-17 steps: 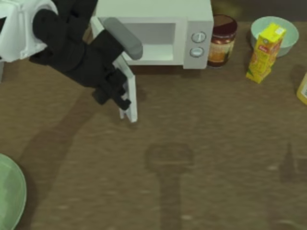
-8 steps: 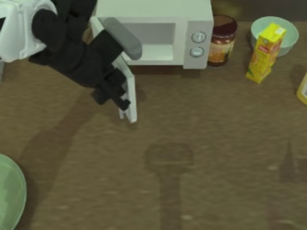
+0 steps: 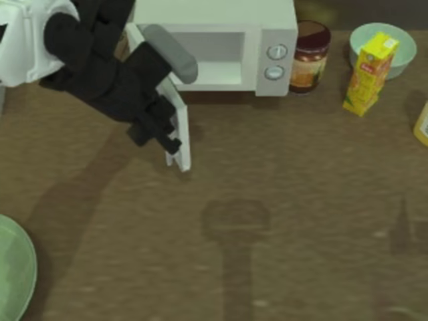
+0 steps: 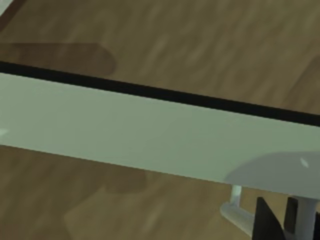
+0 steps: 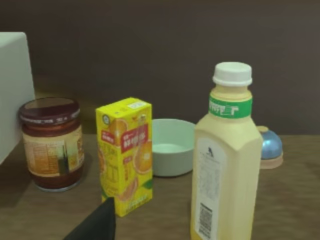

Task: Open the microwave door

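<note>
The white microwave [image 3: 221, 17] stands at the table's back, its two grey knobs [image 3: 277, 51] on the right of its front. The microwave door [image 3: 184, 134] is swung wide, standing almost edge-on toward the front of the table and showing the white cavity. My left gripper [image 3: 166, 139] is at the door's free edge, shut on the door's handle. In the left wrist view the door [image 4: 150, 130] is a broad pale band, with the handle bar [image 4: 235, 214] running in beside the dark fingers [image 4: 267, 225]. Only one fingertip [image 5: 100, 222] of my right gripper shows.
A jam jar [image 3: 311, 55] stands right of the microwave, then a pale bowl [image 3: 404, 47] and a yellow juice carton [image 3: 370, 73]. A yellow bottle [image 3: 422, 124] is at the right edge and a green plate [image 3: 13, 267] at the front left.
</note>
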